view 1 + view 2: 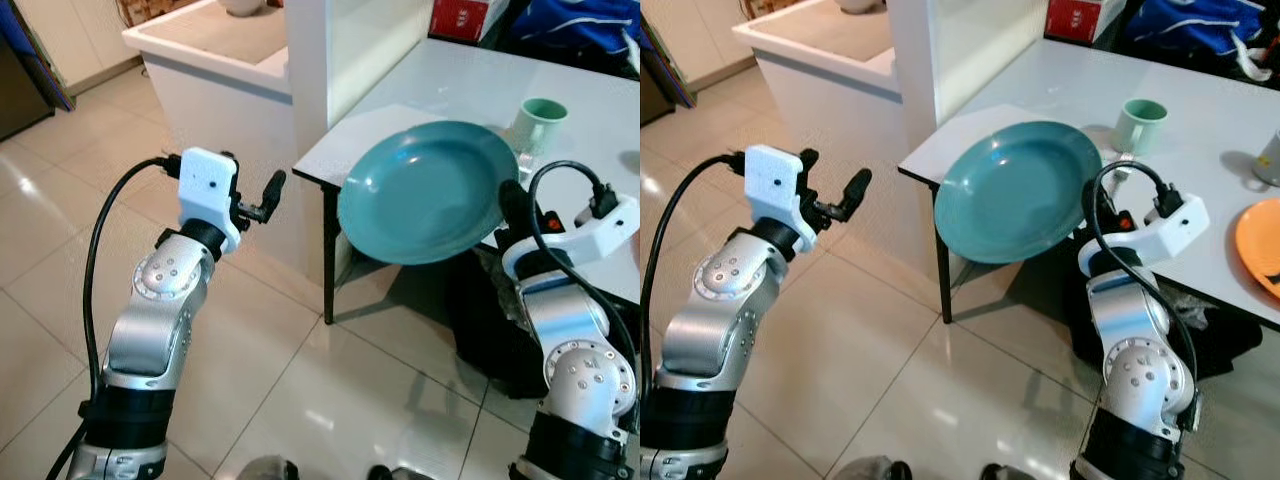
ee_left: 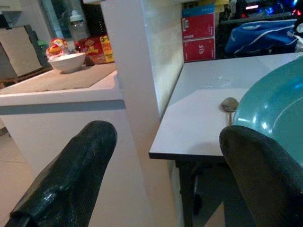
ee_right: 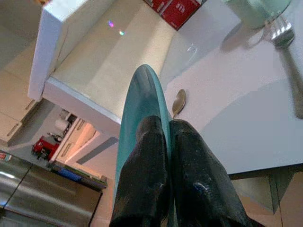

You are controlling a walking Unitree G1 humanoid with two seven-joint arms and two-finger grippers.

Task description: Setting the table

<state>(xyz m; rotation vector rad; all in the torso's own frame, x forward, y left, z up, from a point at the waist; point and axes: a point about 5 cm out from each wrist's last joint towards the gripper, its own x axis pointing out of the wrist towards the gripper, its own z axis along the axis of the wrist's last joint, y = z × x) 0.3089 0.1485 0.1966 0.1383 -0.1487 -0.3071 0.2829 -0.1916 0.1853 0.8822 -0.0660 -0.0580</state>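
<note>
Nearest, the two silver arms rise from the bottom of the head views. The left claw (image 1: 262,203) is held up over the tiled floor (image 1: 60,260), its two black fingers (image 2: 71,175) spread wide with nothing between them. The right claw (image 3: 165,142) is clamped on the rim of one teal plate (image 1: 425,190), one finger on each face. The plate is tilted up, almost on edge, and hangs in the air at the near corner of the counter (image 1: 440,85), hiding part of that corner.

On the white counter just past the plate lies one spoon (image 2: 229,104), close to the plate's rim. Further along stand one pale green mug (image 1: 1138,123) and, beside it, one fork (image 3: 284,38). To the right, an orange plate (image 1: 1258,245) lies flat at the picture's edge, with part of a grey object (image 1: 1270,160) behind it that I cannot make out. Red boxes (image 2: 198,34) and a blue bag (image 1: 1200,25) sit at the counter's far end.

A white pillar (image 1: 305,80) stands at the counter's left corner, between it and a higher white ledge (image 2: 57,90). That ledge carries one white bowl (image 2: 69,61) and a yellow-red package (image 2: 97,48).
</note>
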